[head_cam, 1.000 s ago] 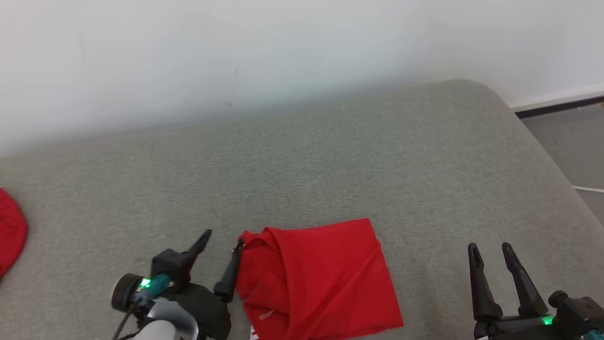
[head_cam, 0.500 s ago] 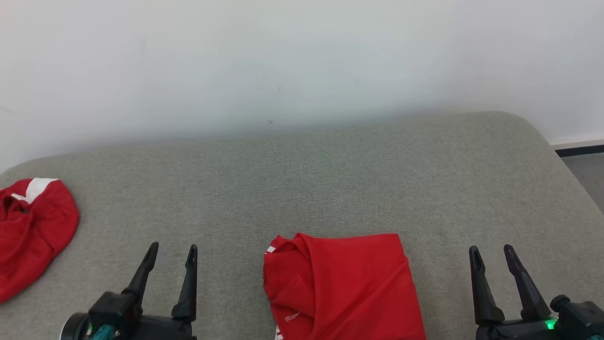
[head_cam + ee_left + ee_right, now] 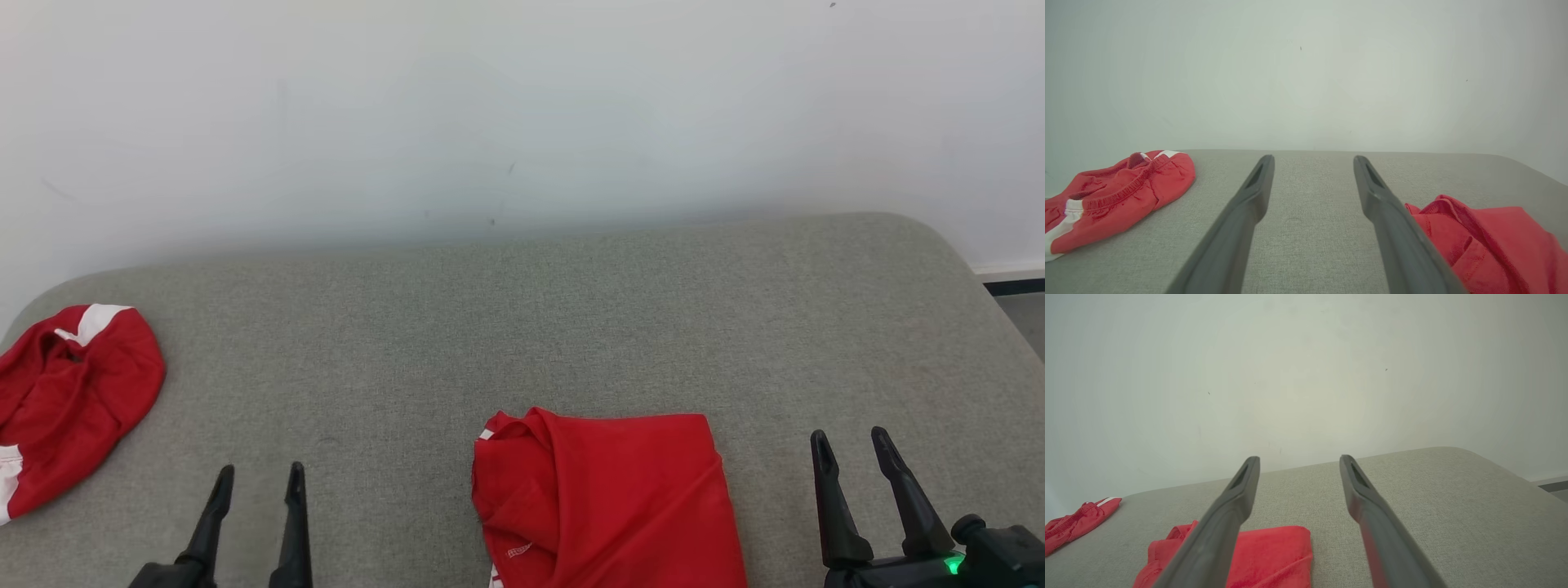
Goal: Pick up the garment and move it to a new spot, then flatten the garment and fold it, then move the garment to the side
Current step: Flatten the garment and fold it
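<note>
A folded red garment [image 3: 604, 498] lies flat on the grey cushion [image 3: 522, 327], near its front edge at the middle. It also shows at the right in the left wrist view [image 3: 1494, 241] and low in the right wrist view [image 3: 1274, 555]. My left gripper [image 3: 260, 471] stands open well to the garment's left, holding nothing; its fingers frame bare cushion [image 3: 1313, 158]. My right gripper [image 3: 849, 435] is open to the garment's right, apart from it and empty [image 3: 1299, 458].
A second red garment with white stripes [image 3: 73, 400] lies crumpled at the cushion's far left [image 3: 1122, 192] [image 3: 1077, 522]. A white wall rises right behind the cushion. The cushion's rounded right edge drops to the floor by a dark baseboard [image 3: 1012, 286].
My left gripper has drawn away from the folded garment's left edge and now points straight ahead, lower left. The camera has turned left, bringing the crumpled garment into view. The right gripper has held still.
</note>
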Controlling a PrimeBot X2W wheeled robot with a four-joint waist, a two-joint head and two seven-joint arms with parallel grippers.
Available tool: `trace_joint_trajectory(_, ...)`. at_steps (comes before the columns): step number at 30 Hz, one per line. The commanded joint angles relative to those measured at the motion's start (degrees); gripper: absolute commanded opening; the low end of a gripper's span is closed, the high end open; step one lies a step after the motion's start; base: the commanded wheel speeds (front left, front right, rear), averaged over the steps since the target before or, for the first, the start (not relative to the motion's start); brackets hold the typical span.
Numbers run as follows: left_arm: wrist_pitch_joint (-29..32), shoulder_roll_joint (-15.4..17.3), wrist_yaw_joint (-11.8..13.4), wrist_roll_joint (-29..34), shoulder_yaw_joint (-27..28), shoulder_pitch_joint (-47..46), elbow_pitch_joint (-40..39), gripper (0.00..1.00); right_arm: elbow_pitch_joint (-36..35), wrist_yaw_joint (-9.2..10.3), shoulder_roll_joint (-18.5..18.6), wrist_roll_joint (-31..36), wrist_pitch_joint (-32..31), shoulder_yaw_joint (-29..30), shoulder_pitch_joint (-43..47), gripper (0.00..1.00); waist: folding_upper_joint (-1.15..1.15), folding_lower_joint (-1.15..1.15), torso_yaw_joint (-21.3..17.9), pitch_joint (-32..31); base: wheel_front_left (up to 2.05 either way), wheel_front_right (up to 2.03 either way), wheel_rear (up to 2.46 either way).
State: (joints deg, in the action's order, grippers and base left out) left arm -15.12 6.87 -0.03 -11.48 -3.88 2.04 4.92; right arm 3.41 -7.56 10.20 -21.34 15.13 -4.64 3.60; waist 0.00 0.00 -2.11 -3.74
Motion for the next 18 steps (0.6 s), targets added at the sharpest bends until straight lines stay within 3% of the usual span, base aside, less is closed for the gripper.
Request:
trace_joint_trajectory(1, -0.02, -0.27, -0.04, 0.6, 0.86, 1.06, -0.53, 1.0, -0.09, 0.13, 0.31, 0.29, 0.0, 0.13, 0.56, 1.0, 0.0, 0.0, -0.01, -0.03, 0.0, 0.0, 0.0)
trace_joint_trajectory(18, -0.02, -2.86, -2.26, 3.57, 5.96, 2.68, -1.32, 1.0, -0.2, 0.13, 0.15, 1.42, 0.0, 0.15, 0.97, 1.0, 0.0, 0.0, -0.43, 0.16, 0.0, 0.0, 0.0)
